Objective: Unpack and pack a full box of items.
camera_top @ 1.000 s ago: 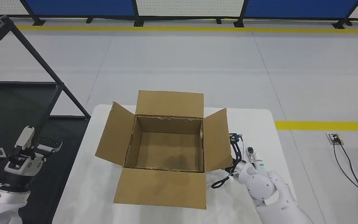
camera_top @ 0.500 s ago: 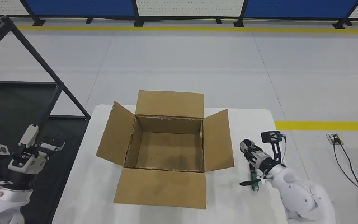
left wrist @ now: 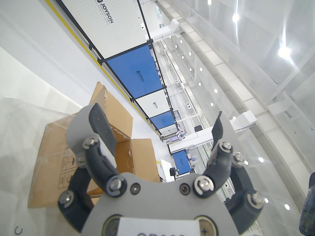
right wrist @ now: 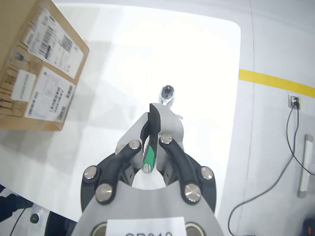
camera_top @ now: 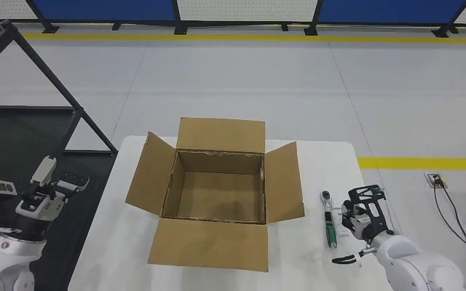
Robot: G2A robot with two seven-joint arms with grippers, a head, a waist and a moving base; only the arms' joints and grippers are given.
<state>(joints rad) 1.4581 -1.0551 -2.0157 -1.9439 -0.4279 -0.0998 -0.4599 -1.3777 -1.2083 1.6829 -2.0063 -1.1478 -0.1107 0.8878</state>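
White worktop (camera_top: 320, 156), open cardboard box (camera_top: 220, 134) at centre frame. At lower left, off the worktop, my left claw (left wrist: 157, 121) hangs with fingers wide apart. At lower right my right claw (right wrist: 157, 114) is empty beside a green-handled ratchet (camera_top: 329, 218) near the box's right flap.

Pale floor (camera_top: 218, 73) — yellow line (camera_top: 408, 162), blue panels (camera_top: 102, 9)

Matt brown cardboard box (camera_top: 218, 193), rough torn flap edges, white paper labels (right wrist: 46, 74). Shiny metal head, green plastic handle on ratchet wrench (right wrist: 167, 92). Smooth white table (camera_top: 320, 160).
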